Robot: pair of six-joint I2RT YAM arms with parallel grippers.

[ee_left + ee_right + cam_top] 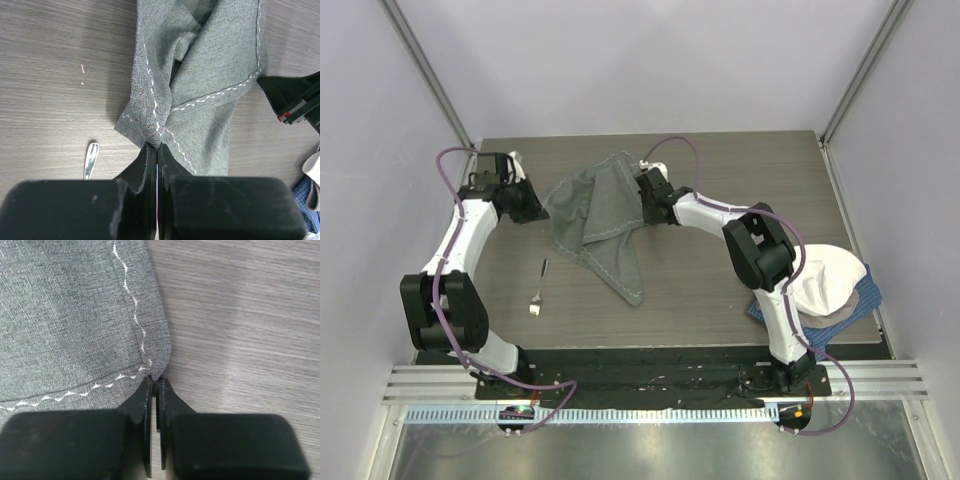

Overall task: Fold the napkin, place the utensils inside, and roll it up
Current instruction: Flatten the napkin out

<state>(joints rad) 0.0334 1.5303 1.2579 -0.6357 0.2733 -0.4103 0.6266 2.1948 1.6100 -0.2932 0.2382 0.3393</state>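
Wrist views: left claw, right claw, both tight on napkin corners

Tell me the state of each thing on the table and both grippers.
napkin, crumpled, unrolled, held at two corners
fork, lying flat, apart from napkin, ungripped
left gripper, shut on napkin corner
right gripper, shut on napkin corner
cream-white cloth, bunched on blue checked cloth
blue checked cloth, flat, mostly covered

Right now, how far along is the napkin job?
Nothing looks finished: the napkin lies rumpled, not neatly folded. In hand: the left gripper and the right gripper each pinch one corner. Left: folding it, laying in the fork, which lies apart from it, and rolling.
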